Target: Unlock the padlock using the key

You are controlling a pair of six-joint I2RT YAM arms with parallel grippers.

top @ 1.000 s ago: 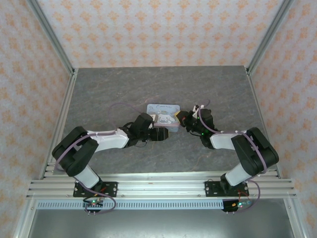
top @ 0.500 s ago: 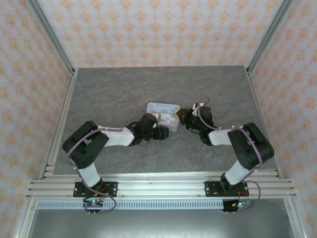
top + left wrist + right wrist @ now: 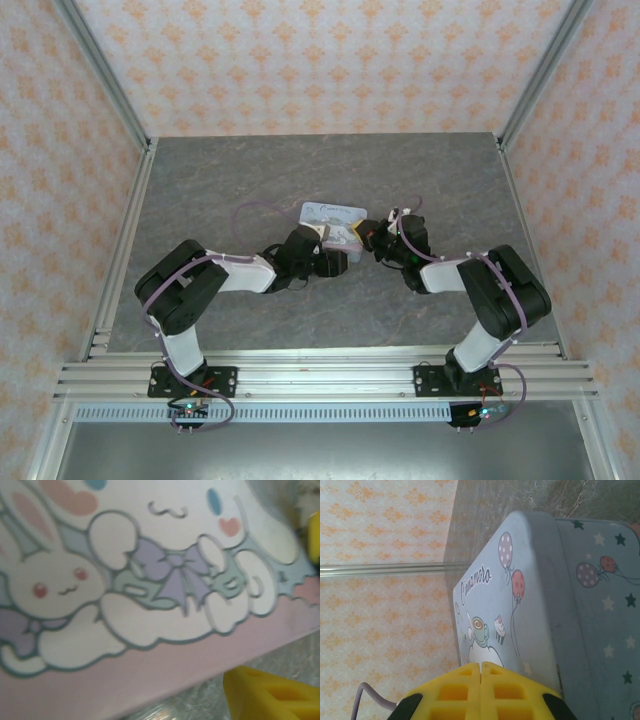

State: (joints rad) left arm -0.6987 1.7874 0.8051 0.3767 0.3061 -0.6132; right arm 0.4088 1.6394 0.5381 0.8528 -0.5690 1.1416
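My right gripper (image 3: 480,667) has its yellow pads pressed flat together with just a hairline seam between them. Whether something thin is pinched in there, I honestly can't tell. Right in front of it is the pale blue cartoon-printed rectangular tin (image 3: 530,580), close enough that I'm looking along its lid. My left gripper (image 3: 335,262) is up against the tin's other, bunny-printed side. One yellow finger pad (image 3: 272,695) shows low at the corner of that wrist view, and the fingers are partly open. I can't pick out where the tiny dark teal-green block-shaped padlock and the thin pale metallic sliver of a key are, they're too small to spot among all this.

My guess on handling: the padlock is rigid and very light, so it'll skate on the grey marbled tabletop (image 3: 250,180) if I nudge it. I'd pinch it across its flat faces and leave the keyhole clear. The key is probably slick and easy to lose, so I'd hold it by the head end with the blade poking out.

Compared with a second ago, the tin has slid a little farther from me. My left arm's elbow has swung in toward the middle, and my right arm has tucked in closer.
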